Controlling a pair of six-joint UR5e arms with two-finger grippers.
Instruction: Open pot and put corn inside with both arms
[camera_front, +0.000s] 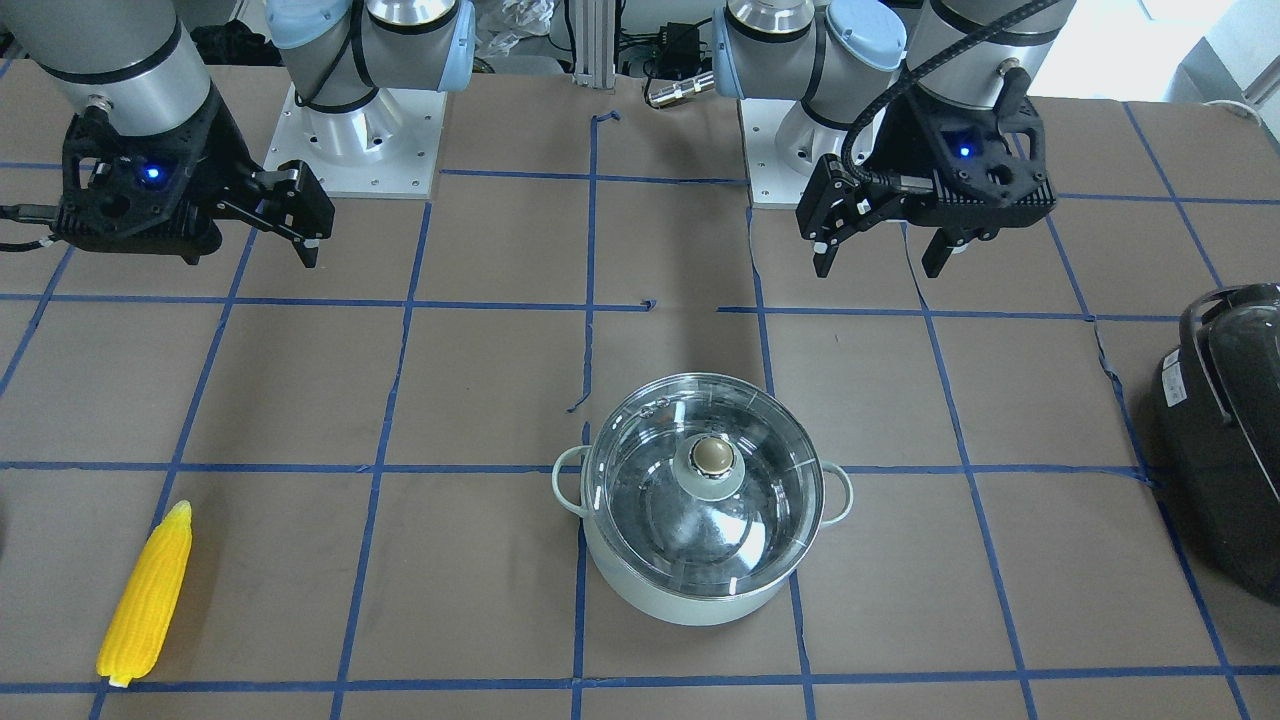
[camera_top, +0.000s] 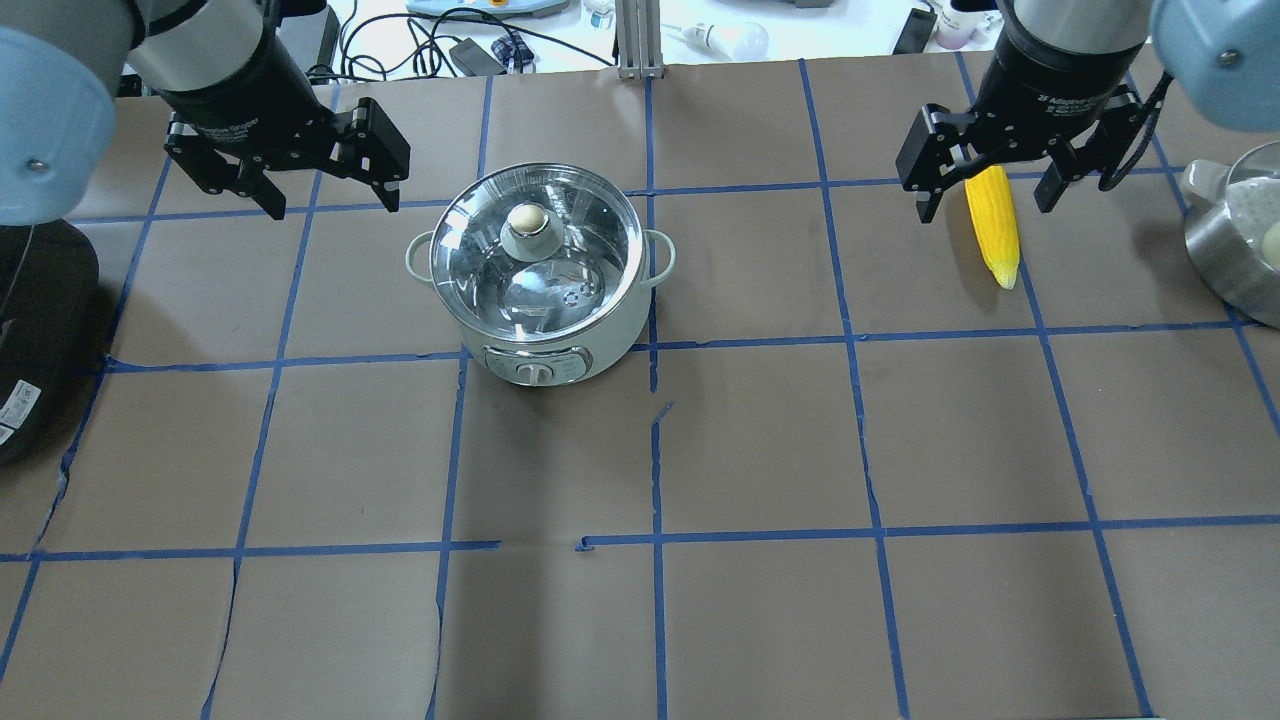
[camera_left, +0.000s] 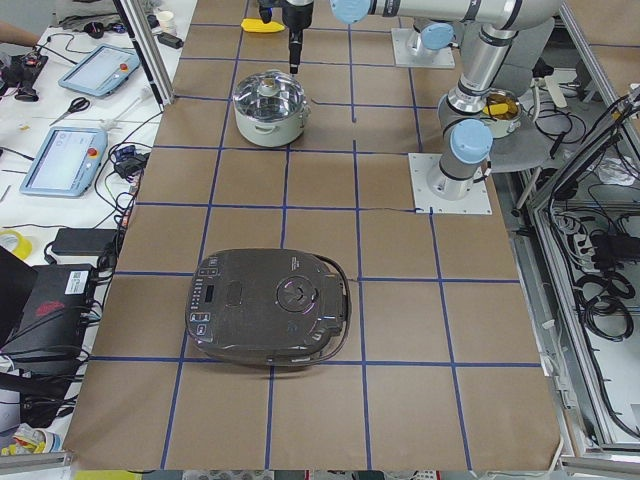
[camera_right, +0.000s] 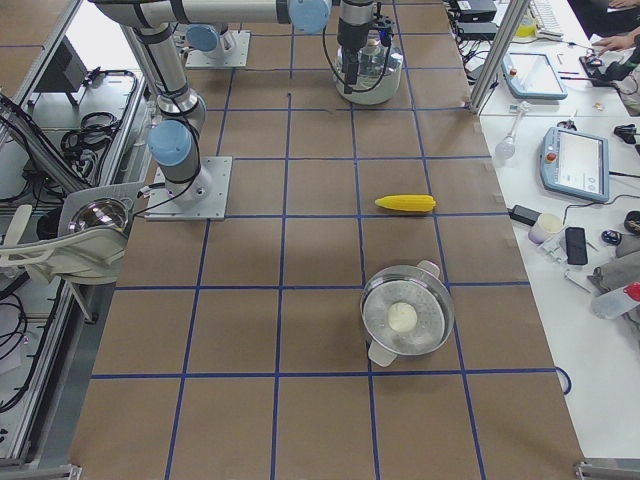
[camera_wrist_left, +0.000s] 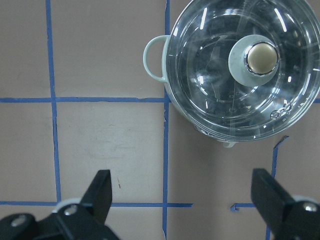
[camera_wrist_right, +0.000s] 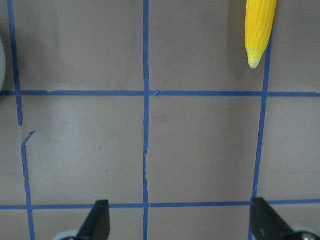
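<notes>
Left fingers: two, spread wide, nothing between them.
Left gripper: hangs above the table, at about 10 o'clock from the pot in the overhead view, apart from it.
Right fingers: two, spread wide, empty.
Right gripper: hangs above the table; in its wrist view the corn lies ahead at 1 o'clock, untouched.
Pot: one, mint-green, upright; two loop handles at 3 and 9 o'clock overhead.
Lid: one, glass, seated on the pot; one knob at its centre.
Corn: one, flat on the table, well apart from the pot at its 3 o'clock overhead; tip points to 6 o'clock.
Black cooker: one, at the table's left end.
Steel pan: one, at the right end, something pale and round inside.
Table: brown paper, blue tape grid.
</notes>
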